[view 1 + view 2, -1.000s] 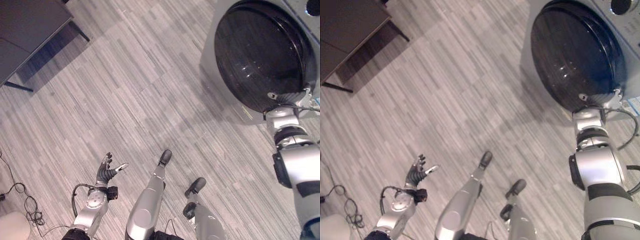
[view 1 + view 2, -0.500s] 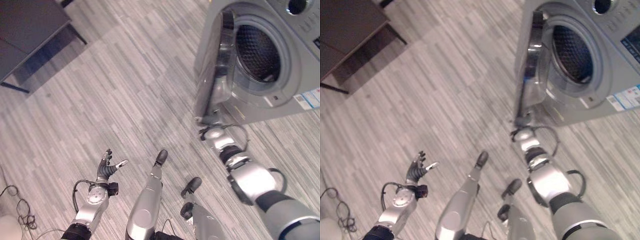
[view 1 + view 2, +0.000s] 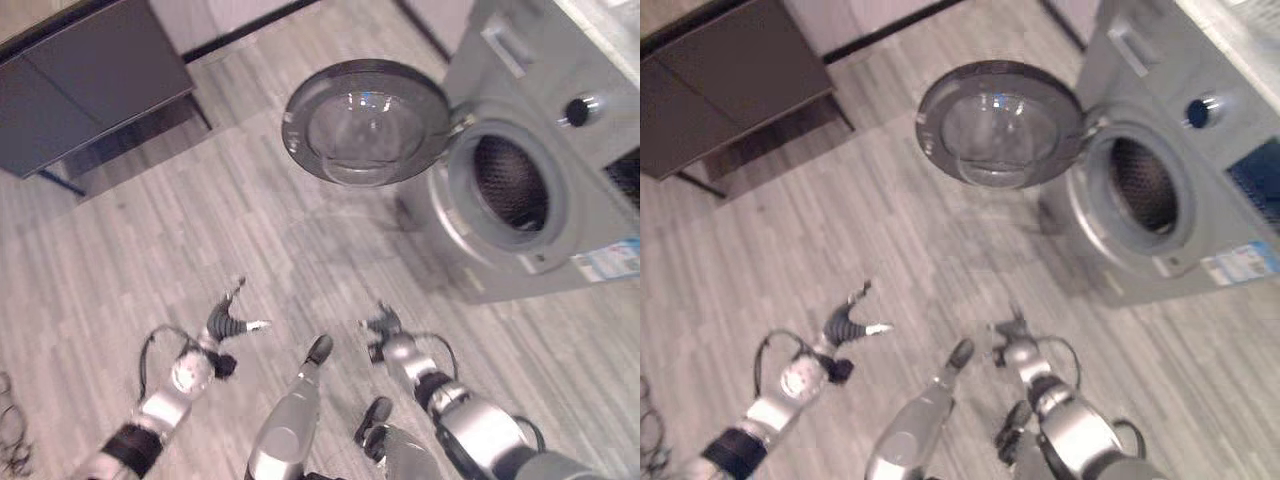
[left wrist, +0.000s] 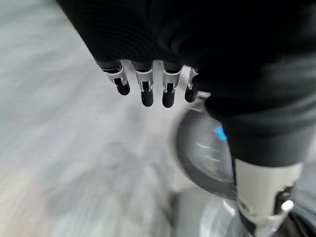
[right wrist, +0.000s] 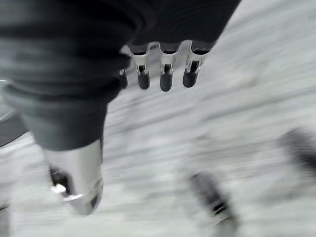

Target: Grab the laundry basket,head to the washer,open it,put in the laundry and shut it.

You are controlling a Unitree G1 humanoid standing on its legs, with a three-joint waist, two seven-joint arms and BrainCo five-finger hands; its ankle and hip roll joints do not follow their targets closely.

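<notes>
The washer [image 3: 540, 190] door [image 3: 365, 122] has swung fully open.

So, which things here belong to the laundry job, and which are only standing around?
For the job:
- washer, drum open
- door, swung wide open
- left robot hand, open, holding nothing
- right robot hand, well above the floor, holding nothing

Just there:
- dark cabinet by the wall
</notes>
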